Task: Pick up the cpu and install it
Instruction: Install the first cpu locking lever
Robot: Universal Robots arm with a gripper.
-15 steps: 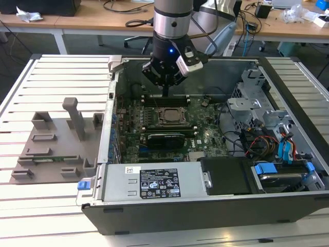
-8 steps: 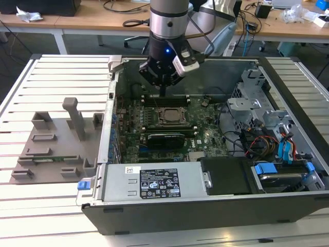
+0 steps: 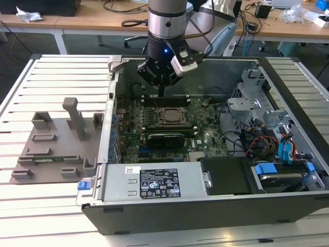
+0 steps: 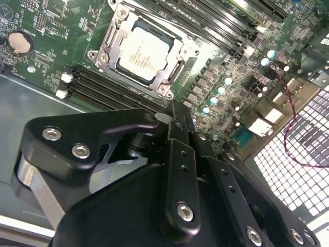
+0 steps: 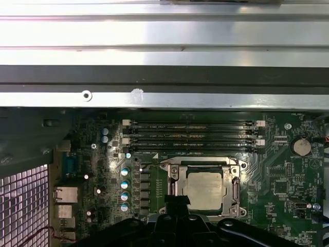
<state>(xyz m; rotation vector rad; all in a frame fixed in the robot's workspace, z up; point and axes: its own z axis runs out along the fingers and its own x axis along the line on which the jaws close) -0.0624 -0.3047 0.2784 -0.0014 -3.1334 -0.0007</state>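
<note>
The robot arm reaches down into the open computer case point(image 3: 288, 206), which lies on its side on a slatted white surface point(image 3: 56, 77). The black end effector point(image 3: 162, 92) hangs over the green board point(image 3: 205, 134) inside the case, near the back wall. The cpu point(image 4: 142, 53) is a small silver square, and it sits flat in the socket point(image 4: 177, 64), with the metal frame all around it. In the first wrist view the cpu point(image 5: 204, 190) lies just past the tip of the end effector point(image 5: 177, 203), very close, but I cannot tell if they touch. In the second wrist view the end effector point(image 4: 177, 110) has its black fingers pressed close together, and nothing is held between them. Its tip points toward the corner of the socket frame. Long dark memory slots point(image 5: 190, 136) run beside the socket, on the far side of it from the end effector. A row of small round blue-topped parts point(image 5: 124, 188) stands next to the socket too. In the exterior view, a grey plastic plate with upright posts point(image 3: 61, 144) rests on the surface outside the case, well away from the end effector. Blue cables and clips point(image 3: 285, 149) sit in the other end of the case, also far from the end effector.
</note>
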